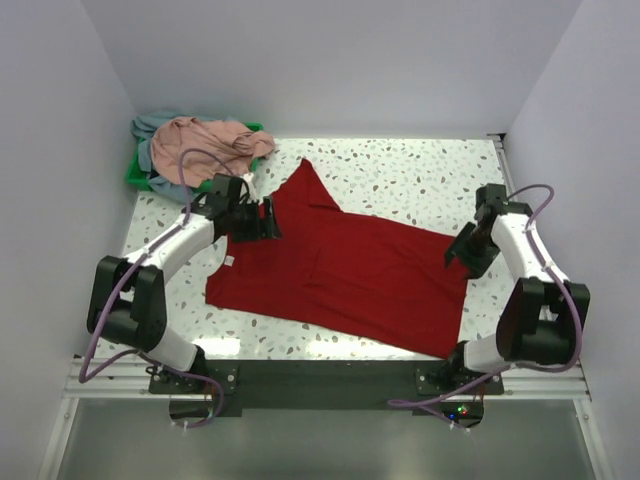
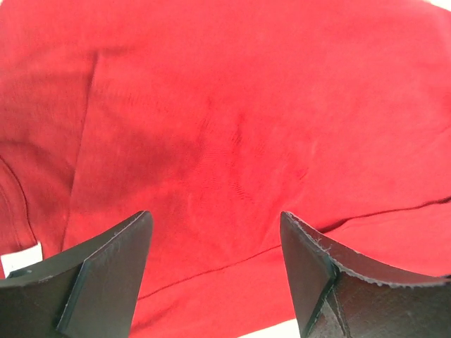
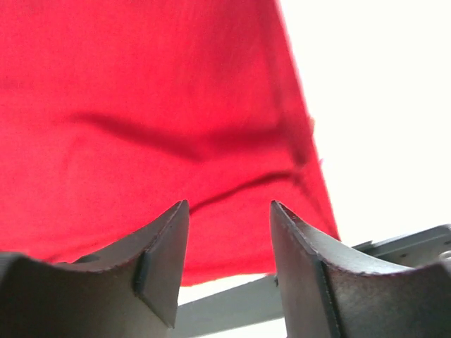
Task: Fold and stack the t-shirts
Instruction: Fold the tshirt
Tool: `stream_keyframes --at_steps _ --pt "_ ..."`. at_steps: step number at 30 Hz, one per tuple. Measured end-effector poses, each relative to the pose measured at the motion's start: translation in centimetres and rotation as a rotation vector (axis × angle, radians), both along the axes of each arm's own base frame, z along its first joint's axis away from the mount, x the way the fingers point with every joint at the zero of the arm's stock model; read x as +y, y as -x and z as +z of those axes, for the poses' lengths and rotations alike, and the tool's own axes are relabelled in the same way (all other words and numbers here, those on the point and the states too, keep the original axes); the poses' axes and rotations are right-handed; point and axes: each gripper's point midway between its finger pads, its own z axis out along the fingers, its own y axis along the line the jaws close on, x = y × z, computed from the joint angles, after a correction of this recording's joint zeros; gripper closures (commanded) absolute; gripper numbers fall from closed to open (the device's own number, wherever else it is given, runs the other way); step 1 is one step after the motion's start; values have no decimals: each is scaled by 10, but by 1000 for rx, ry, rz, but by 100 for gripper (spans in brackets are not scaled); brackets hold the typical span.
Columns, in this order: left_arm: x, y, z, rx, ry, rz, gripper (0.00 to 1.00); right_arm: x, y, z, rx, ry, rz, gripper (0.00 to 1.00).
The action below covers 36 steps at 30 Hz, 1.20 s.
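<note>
Red t-shirt spread flat across mid-frame on the bench, right edge at the right tool, upper-left edge under the left tool, both tools' fingers apart and empty; pink t-shirt and grey-blue t-shirt heaped on the green tray, upper left; bare bench upper right.

Red t-shirt covers mid-table; open tabletop beyond it; heaped green tray blocks far-left corner, apparently against the wall.
</note>
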Motion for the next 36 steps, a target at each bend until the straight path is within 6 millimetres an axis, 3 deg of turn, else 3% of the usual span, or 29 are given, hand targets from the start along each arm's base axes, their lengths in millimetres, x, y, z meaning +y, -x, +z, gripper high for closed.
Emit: stream_keyframes --at_steps 5,14,19,27,36 --pt "-6 -14 3 -16 22 10 19 -38 -30 -2 22 78 -18 50" --pt "-14 -17 -46 118 39 26 17 -68 -76 -24 8 126 -15 64" --pt "-16 -22 -52 125 48 32 16 -77 -86 -42 15 130 -19 68" --pt "-22 -34 -53 111 68 30 16 -87 -109 -54 -21 143 -6 74" --pt "-24 -40 -52 101 75 28 14 -89 -111 -68 2 143 17 73"
